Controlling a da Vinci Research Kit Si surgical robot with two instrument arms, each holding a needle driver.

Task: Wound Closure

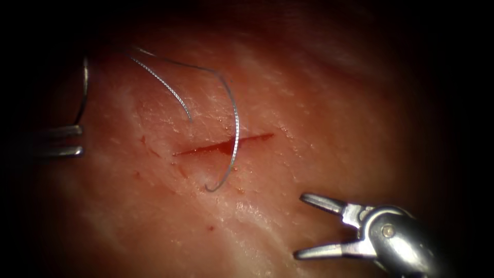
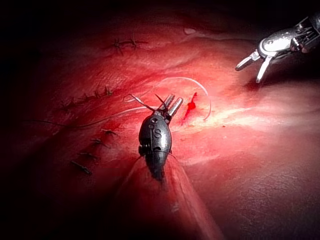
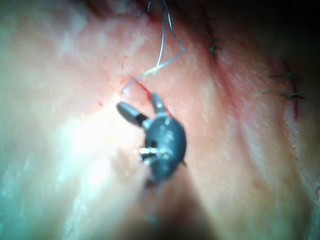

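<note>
Thread lies across the cut (image 1: 224, 148) at centre; right tool (image 1: 306, 226), five o'clock, gapes empty; left tool (image 1: 77, 140), nine o'clock, slightly parted, has the needle at its jaws. Judged: needle's grip needs checking.

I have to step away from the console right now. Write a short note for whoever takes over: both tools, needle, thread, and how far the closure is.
Left tool: at the far left of the tissue, jaws slightly apart; the needle stands at them, but whether it is gripped cannot be told. It is out of the tissue.
Right tool: jaws wide open, holding nothing, below and right of the cut.
Thread: crosses the cut and enters the tissue just below it; a loose end lies above the cut.
Done: thread passed at the cut.
Left: no knot seen; the cut lies open with red fluid.
</note>
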